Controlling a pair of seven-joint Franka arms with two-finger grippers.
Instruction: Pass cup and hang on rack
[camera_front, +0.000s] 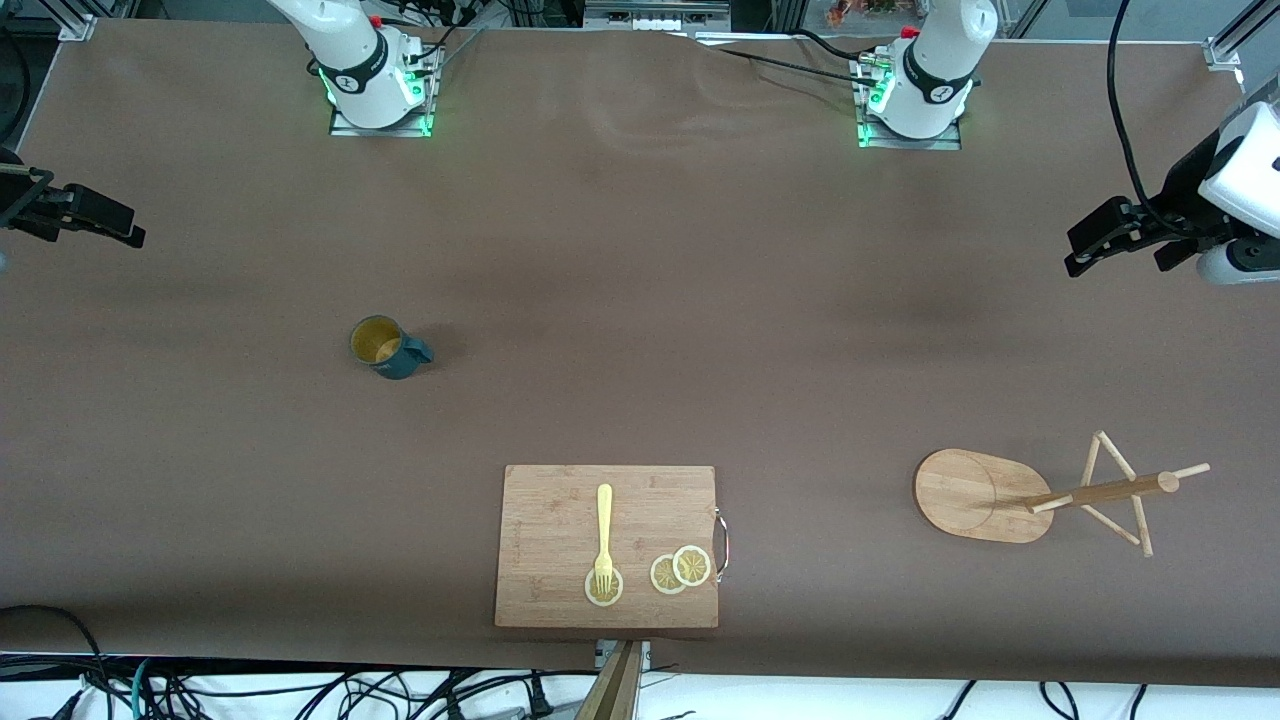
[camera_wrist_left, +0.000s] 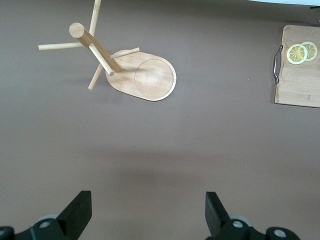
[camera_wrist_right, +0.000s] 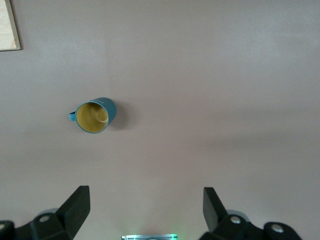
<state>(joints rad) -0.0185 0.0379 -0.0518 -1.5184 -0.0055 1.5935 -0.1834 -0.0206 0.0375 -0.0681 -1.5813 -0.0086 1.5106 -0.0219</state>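
Teal-blue with a tan interior, the cup (camera_front: 388, 347) is stood upright on the brown bench (camera_front: 640, 250) toward the right arm's end. Nearer the front camera, at the left arm's end, the bamboo rack (camera_front: 985, 495) is placed. Both the left end effector (camera_wrist_left: 148, 212) and the right end effector (camera_wrist_right: 146, 210) are held wide open and empty above bare bench.
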